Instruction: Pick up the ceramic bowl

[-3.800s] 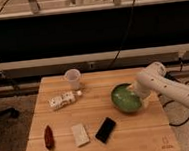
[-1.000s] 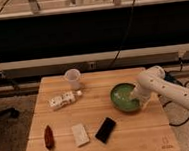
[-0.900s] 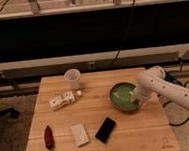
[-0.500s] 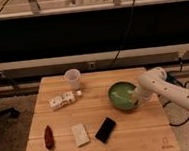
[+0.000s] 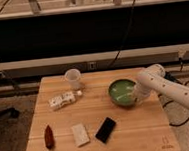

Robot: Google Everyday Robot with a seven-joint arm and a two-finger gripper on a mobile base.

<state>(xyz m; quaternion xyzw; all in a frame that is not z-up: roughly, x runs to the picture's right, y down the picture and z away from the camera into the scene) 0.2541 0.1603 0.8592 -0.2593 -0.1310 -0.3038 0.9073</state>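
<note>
The green ceramic bowl point(image 5: 122, 92) sits on the wooden table point(image 5: 98, 135), right of centre, upright, with a darker rim. My white arm comes in from the right, and the gripper point(image 5: 137, 97) is down at the bowl's right rim, touching or just beside it. The bowl's right edge is partly hidden behind the arm.
A white cup point(image 5: 73, 78) stands at the back of the table. A white bottle lies to the left, a red object point(image 5: 48, 135) at front left, a pale block point(image 5: 80, 134) and a black phone point(image 5: 106, 129) in front. Cables hang off the table's right side.
The gripper has stayed at the bowl's right rim, come down slightly and closed. The bowl has moved a little back and left.
</note>
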